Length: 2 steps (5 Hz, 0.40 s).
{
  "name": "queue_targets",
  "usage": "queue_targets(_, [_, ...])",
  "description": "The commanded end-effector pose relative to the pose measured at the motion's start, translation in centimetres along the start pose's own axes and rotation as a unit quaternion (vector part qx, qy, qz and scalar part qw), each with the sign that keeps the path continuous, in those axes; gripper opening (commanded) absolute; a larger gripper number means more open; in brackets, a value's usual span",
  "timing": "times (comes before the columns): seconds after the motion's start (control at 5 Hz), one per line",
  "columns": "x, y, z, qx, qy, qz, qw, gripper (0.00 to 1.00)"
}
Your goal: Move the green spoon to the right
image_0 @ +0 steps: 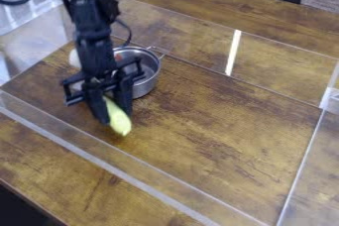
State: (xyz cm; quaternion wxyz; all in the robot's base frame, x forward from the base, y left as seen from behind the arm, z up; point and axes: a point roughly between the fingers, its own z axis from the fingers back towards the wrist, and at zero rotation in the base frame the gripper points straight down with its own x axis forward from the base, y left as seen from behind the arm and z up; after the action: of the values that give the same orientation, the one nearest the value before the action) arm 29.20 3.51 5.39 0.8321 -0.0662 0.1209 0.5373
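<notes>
Black gripper (105, 104) points down, fingers (98, 109) clamped on green spoon (118, 119), its yellow-green handle sticking out below. Silver pot (137, 71) just behind on wooden table (225, 131).

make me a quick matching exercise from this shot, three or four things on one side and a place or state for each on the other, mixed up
Things:
1. green spoon
2. pot
3. gripper
4. table

Places or states:
A. brown wood, bearing everything else
B. shut, pointing steeply down
C. held at its upper end, lower end hanging toward the table
D. silver, standing just behind the arm

Pairs: 1-C, 2-D, 3-B, 4-A
</notes>
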Motion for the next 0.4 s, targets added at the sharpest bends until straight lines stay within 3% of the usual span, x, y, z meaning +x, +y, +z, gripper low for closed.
queue_targets(0.0, [-2.5,-3.1,5.7,-0.04,-0.031,-0.061,0.9968,0.0])
queue_targets(0.2, [-4.8,-6.6,8.0,-0.046,-0.026,-0.112,0.9924,0.0])
